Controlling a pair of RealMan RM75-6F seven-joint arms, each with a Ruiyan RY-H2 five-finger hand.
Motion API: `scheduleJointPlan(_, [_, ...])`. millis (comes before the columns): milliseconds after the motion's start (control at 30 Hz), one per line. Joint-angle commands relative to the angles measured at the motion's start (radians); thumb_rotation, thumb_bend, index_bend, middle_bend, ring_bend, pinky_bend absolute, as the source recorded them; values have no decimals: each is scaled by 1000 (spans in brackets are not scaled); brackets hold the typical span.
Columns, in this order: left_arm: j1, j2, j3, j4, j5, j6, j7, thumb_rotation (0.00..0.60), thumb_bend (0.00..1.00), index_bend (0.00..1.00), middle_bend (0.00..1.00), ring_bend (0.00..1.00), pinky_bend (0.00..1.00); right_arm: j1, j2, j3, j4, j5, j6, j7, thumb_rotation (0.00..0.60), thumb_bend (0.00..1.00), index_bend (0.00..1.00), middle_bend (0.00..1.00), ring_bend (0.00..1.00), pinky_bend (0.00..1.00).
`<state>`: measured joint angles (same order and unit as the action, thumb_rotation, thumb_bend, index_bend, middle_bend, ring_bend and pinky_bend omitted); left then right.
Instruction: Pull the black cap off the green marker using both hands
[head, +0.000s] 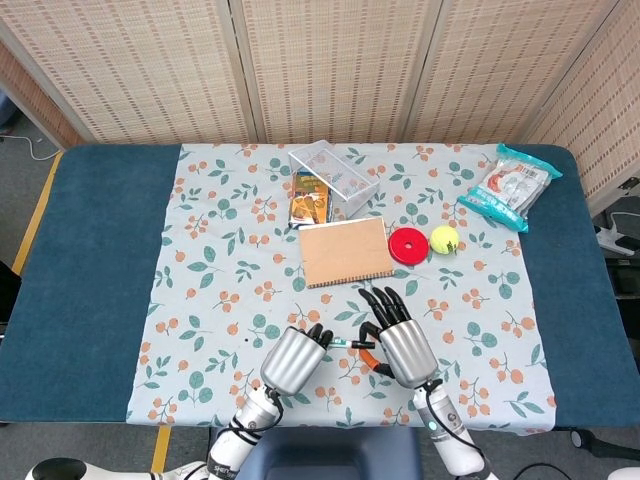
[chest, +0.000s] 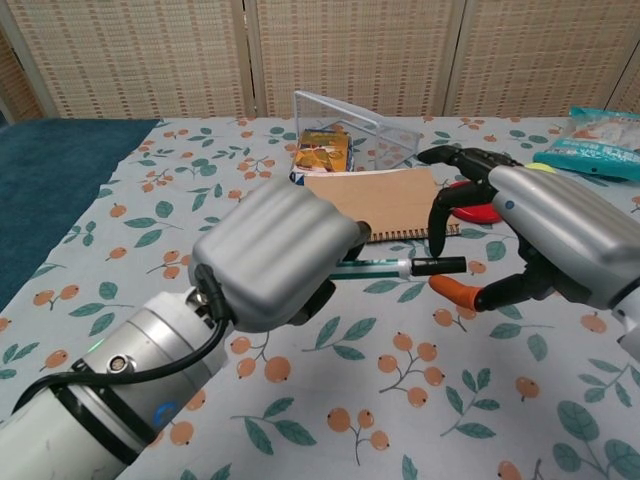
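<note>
The left hand grips the green marker by its barrel, fingers curled round it, holding it level just above the floral cloth near the worktop's front edge. The marker's black cap points toward the right hand, whose fingers are partly closed around the cap end, dark fingertips above it and orange thumb tip below; whether they touch the cap cannot be told. Just behind lies a brown notebook, then a red disc, a yellow ball and a clear box. Bare cloth lies open left of the left hand. Writing on the marker is too small to read.
</note>
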<state>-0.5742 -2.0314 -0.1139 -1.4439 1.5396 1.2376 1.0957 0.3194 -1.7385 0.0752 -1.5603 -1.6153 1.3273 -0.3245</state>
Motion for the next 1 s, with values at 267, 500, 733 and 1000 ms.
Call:
scheduleJointPlan(267, [0, 3, 13, -19, 8, 3, 6, 600, 601, 921, 1000, 883, 1000, 6, -11, -3, 12, 1, 6, -6, 600, 198, 557, 54, 0, 0])
scheduleJointPlan(500, [4, 9, 22, -35, 13, 7, 8, 600, 602, 920, 1000, 883, 1000, 9, -7, -5, 5, 10, 6, -10, 600, 208, 564, 54, 0, 0])
scheduleJointPlan(733, [5, 10, 27, -42, 22, 12, 10, 600, 606, 920, 1000, 883, 1000, 13, -10, -8, 9, 14, 6, -11, 600, 268, 611, 84, 0, 0])
scheduleJointPlan(1000, [7, 15, 25, -49, 19, 11, 5, 600, 608, 919, 1000, 883, 1000, 15, -16, -4, 21, 7, 26, -7, 600, 477, 792, 194, 0, 0])
